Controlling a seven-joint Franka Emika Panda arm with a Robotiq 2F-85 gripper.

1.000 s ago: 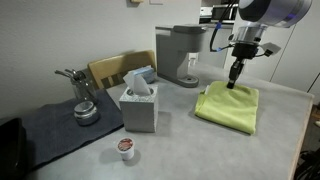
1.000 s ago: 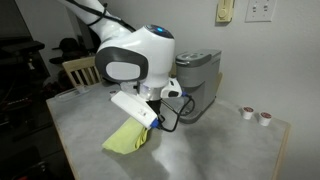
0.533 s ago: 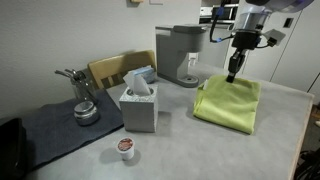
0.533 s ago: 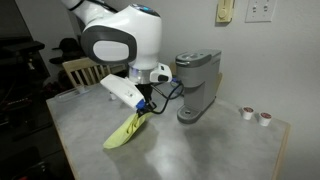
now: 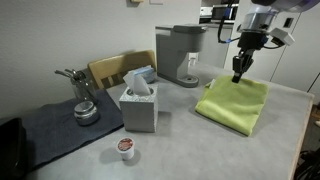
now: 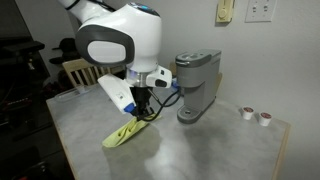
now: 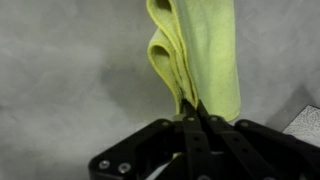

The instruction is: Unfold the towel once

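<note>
The towel (image 7: 205,50) runs off the wrist view's top edge, its pinched hem hidden inside the gripper (image 7: 192,106).

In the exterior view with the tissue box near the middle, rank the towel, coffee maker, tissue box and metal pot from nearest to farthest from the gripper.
1. Towel: its edge is pinched in the jaws of the gripper, the rest lies just below.
2. Coffee maker: at the back, next over.
3. Tissue box: middle of the scene.
4. Metal pot: on the dark mat, far end.
</note>
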